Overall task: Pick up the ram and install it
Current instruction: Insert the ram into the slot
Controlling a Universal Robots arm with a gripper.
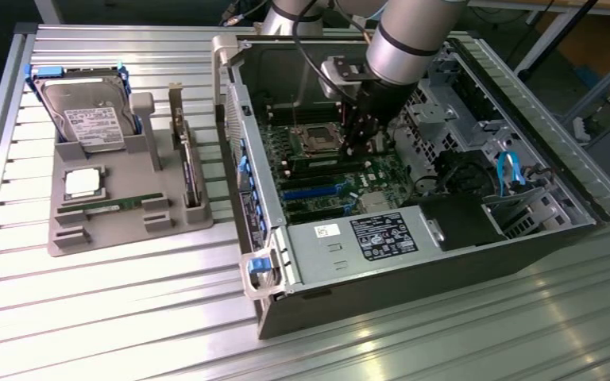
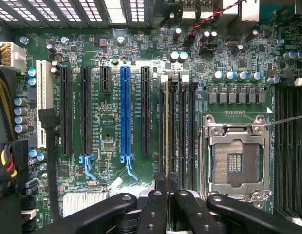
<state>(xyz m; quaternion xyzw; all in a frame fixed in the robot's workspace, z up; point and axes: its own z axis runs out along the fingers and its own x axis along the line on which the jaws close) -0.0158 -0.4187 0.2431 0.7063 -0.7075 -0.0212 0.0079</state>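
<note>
The ram [image 2: 166,126] shows edge-on as a thin yellow-green line lying along the memory slot closest to the black expansion slots. My gripper [image 2: 168,192] is shut on its near end, a black finger [image 2: 153,212] on each side. Whether the stick is seated or just above the slot I cannot tell. In the exterior view the gripper [image 1: 360,147] reaches down into the open computer case [image 1: 283,262], over the motherboard [image 1: 332,186] beside the CPU socket [image 1: 316,141]. A second, similar ram stick [image 1: 114,205] lies on the grey tray [image 1: 125,234].
The empty CPU socket [image 2: 235,163] sits beside the memory slots [image 2: 183,126]; a blue expansion slot [image 2: 124,109] and black ones lie on the other side. The tray also holds a hard drive [image 1: 88,115], a silver CPU chip [image 1: 83,182] and an expansion card [image 1: 188,171]. Case walls surround the arm.
</note>
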